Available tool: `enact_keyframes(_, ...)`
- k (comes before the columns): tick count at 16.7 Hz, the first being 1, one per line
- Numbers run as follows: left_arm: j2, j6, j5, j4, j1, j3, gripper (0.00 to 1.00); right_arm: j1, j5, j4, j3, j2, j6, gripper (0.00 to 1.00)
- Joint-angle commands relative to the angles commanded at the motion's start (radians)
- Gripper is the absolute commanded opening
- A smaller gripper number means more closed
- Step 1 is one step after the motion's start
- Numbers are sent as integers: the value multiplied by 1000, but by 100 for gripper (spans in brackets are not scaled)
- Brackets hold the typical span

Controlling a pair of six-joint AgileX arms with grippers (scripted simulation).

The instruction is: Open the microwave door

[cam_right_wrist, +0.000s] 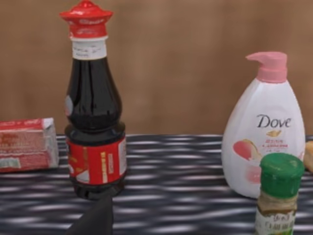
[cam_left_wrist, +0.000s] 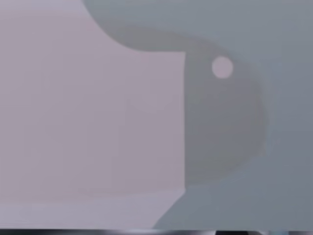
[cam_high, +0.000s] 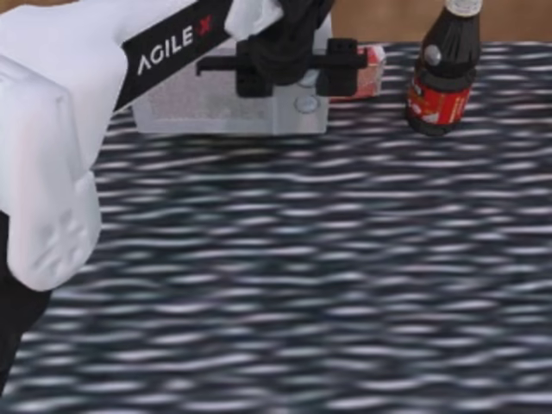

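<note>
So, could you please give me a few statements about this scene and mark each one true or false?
1. The left gripper is over the microwave at the table's far edge. True.
2. A dark sauce bottle stands to the right of the microwave in the top view. True.
3. The sauce bottle has a green cap. False: the right wrist view shows a red cap; the green cap belongs to a small jar.
4. The white pump bottle lies on its side. False: it stands upright.
5. A red-and-white box sits between microwave and sauce bottle. True.
</note>
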Motion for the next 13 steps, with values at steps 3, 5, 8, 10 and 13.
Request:
enact_keyframes(3,0,0,0,0,0,0,0,0,0,0,0,0,0,100)
enact_keyframes(5,0,0,0,0,0,0,0,0,0,0,0,0,0,100)
enact_keyframes(8,-11,-10,18,11,-32,-43,0,0,0,0,0,0,0,100)
enact_keyframes(10,-42,-15,8,29,-31,-86,0,0,0,0,0,0,0,100)
enact_keyframes(13,-92,-24,-7,57,-30,-165,0,0,0,0,0,0,0,100)
